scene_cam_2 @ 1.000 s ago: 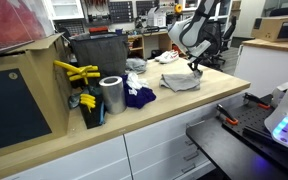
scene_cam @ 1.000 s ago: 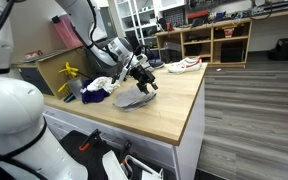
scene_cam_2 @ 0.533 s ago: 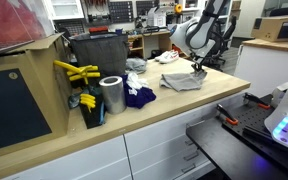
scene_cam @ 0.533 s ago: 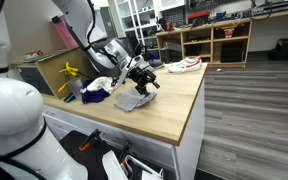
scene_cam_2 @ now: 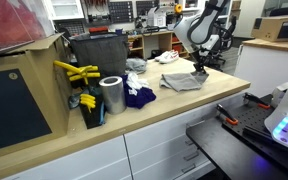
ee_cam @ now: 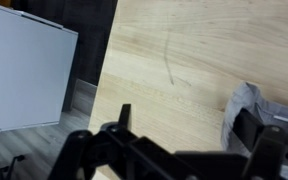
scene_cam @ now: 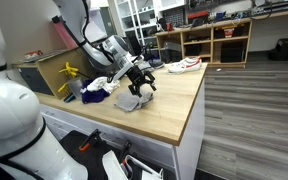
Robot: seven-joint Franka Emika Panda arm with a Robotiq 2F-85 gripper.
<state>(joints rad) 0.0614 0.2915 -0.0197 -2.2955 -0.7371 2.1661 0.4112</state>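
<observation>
A crumpled grey cloth [scene_cam: 127, 101] [scene_cam_2: 182, 82] lies on the wooden worktop [scene_cam: 174, 110] [scene_cam_2: 174, 110]. My gripper [scene_cam: 141, 86] [scene_cam_2: 198, 69] hovers low over the cloth's edge, on the side toward the table's open end. In the wrist view the gripper [ee_cam: 184, 116] is open, with bare wood between its dark fingers [ee_cam: 124, 112]. The grey cloth [ee_cam: 256, 102] sits at the right finger, partly behind it; whether it touches is unclear. Nothing is held.
A heap of blue and white cloths [scene_cam: 99, 90] [scene_cam_2: 137, 96] lies beside the grey one. A metal can [scene_cam_2: 111, 95], yellow tools [scene_cam_2: 74, 72] and a dark bin [scene_cam_2: 99, 55] stand further along. A shoe [scene_cam: 184, 65] [scene_cam_2: 169, 56] rests at the far end. The table edge [ee_cam: 102, 70] is close.
The gripper has shifted a little along the cloth's edge. Its jaws have stayed open. The cloth looks slightly more bunched.
</observation>
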